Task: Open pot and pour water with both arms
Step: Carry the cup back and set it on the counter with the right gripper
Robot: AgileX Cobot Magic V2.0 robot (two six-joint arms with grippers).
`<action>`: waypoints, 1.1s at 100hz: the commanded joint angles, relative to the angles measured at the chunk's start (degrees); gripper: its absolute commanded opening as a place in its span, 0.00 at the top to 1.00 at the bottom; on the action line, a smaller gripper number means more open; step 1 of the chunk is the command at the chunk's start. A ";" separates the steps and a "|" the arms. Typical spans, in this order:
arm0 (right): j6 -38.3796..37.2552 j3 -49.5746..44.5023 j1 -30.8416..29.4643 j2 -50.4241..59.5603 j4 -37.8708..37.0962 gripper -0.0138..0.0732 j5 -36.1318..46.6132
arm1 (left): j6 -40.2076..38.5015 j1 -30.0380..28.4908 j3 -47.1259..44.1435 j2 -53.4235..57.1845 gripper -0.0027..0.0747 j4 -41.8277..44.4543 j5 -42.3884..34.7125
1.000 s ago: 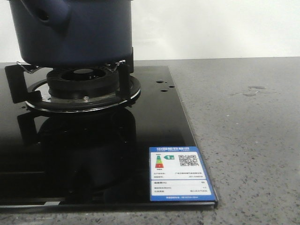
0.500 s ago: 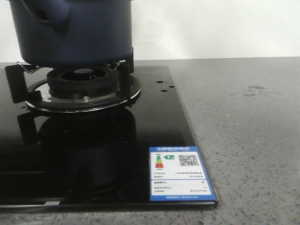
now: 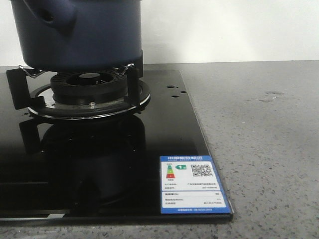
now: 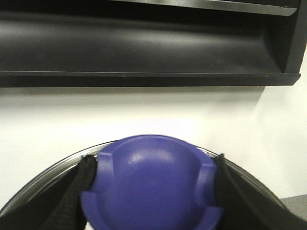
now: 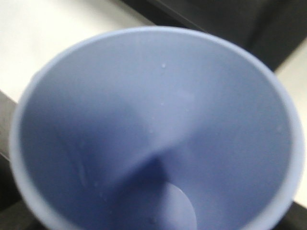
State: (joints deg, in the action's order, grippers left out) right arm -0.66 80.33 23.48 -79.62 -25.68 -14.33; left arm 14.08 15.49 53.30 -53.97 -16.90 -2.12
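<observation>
The dark navy pot (image 3: 84, 35) stands on the gas burner (image 3: 89, 84) at the far left of the front view; its stubby handle (image 3: 52, 15) faces me and its top is cut off. Neither arm shows in that view. In the left wrist view my left gripper (image 4: 153, 167) is shut on the lid's blue knob (image 4: 151, 191), with black fingers (image 4: 81, 182) on both sides and the lid's metal rim (image 4: 53, 167) behind. I cannot tell whether the lid rests on the pot. The light blue cup (image 5: 158, 120) fills the right wrist view, mouth toward the camera, hiding my right fingers.
The black glass cooktop (image 3: 164, 129) carries a blue-edged energy label (image 3: 193, 184) at its front right corner. Grey speckled counter (image 3: 259, 149) lies to the right, with a few water drops (image 3: 269, 95). A dark range hood (image 4: 144, 48) hangs above the white wall.
</observation>
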 commanded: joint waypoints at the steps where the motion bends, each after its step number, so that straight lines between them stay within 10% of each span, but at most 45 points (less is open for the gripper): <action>1: -0.38 -4.71 -3.47 5.78 5.40 0.49 11.40 | -0.27 -0.15 2.08 1.17 0.49 0.17 -6.21; 50: -0.38 -43.16 -13.71 18.78 12.17 0.49 36.88 | -0.27 -0.15 2.08 1.17 0.49 0.17 -6.21; 110: 0.23 -54.25 -16.89 5.81 15.39 0.49 56.80 | -0.27 -0.15 2.08 1.17 0.49 0.17 -6.21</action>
State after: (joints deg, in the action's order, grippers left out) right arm -0.89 24.78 6.92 -72.65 -10.93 34.59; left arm 14.08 15.49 53.30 -53.97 -16.90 -2.12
